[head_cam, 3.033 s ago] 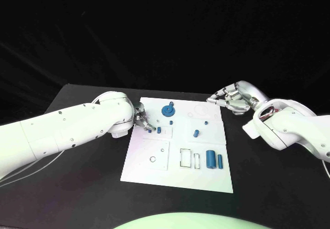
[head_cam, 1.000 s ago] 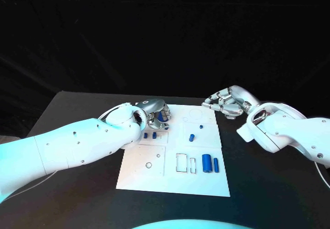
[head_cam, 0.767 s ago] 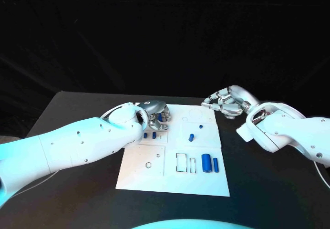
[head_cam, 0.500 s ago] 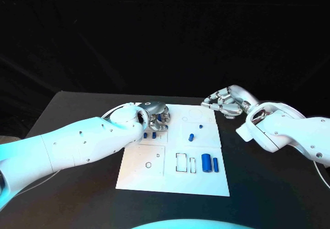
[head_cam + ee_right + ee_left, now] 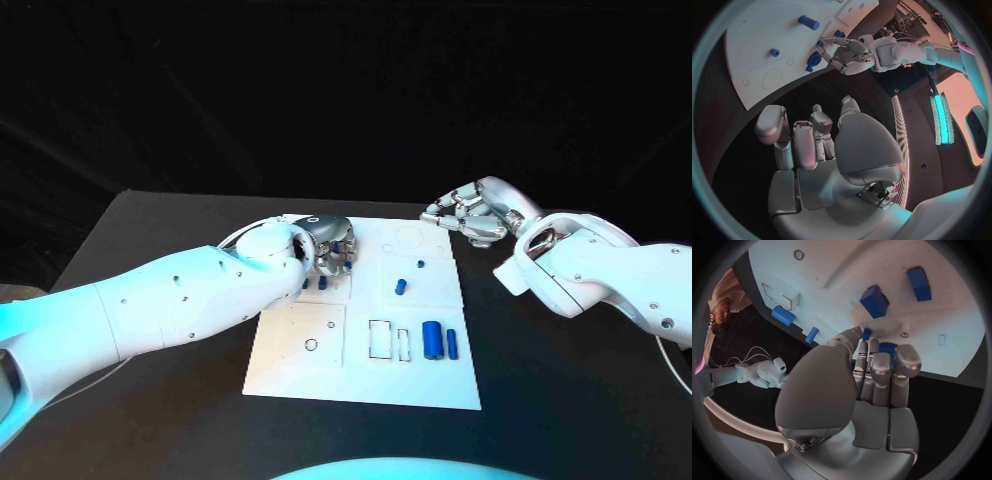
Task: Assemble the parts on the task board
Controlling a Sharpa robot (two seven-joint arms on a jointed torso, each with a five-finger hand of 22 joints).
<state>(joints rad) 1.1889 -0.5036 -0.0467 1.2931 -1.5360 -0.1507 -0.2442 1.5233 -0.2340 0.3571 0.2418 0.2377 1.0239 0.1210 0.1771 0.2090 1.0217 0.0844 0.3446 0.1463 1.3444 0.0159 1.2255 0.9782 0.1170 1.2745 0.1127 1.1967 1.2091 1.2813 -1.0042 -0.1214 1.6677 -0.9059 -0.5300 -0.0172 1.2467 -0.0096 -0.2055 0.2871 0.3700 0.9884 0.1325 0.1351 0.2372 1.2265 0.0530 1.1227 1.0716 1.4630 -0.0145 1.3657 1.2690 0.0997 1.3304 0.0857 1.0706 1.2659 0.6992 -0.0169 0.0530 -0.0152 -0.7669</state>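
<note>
The white task board (image 5: 310, 370) lies in the middle of the black table. My left hand (image 5: 329, 250) is over the board's far left part, its thumb and fingertips at a small blue peg in front of a blue round part (image 5: 887, 347), which also shows as a blue disc (image 5: 814, 60). Two small blue blocks (image 5: 306, 284) sit just in front of that hand. My right hand (image 5: 469, 215) hovers off the board's far right corner, fingers curled in on nothing.
A blue peg (image 5: 401, 288) and a smaller one (image 5: 420, 265) stand mid-board. Two blue cylinders (image 5: 430, 342) lie near the right edge, beside a rectangular slot (image 5: 381, 340). An oval hole (image 5: 312, 346) is in the near left panel.
Since three seconds ago my left hand has gone from the small blocks to the small blue peg farther back. The right hand has stayed put. The camera has shifted.
</note>
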